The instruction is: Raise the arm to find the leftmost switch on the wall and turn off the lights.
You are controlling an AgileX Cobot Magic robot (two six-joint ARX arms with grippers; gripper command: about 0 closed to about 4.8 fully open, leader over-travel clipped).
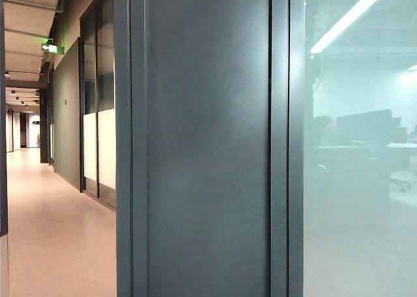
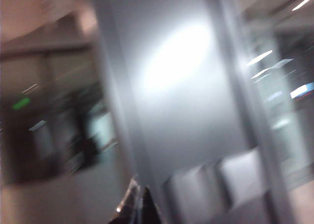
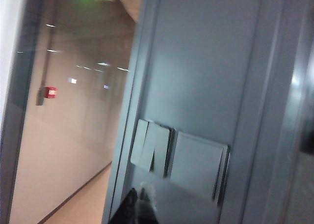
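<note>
Now the right hand (image 3: 136, 204), empty, tips together, hovers just below the leftmost switch (image 3: 140, 143), a stiff rocker needing one firm press; the left hand (image 2: 140, 204), blurred, grip unreadable.

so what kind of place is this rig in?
Likely an office corridor. A long hallway runs past a grey wall panel and frosted glass with desks behind. Wall switches sit close above the right gripper; the left gripper also faces the panel.
</note>
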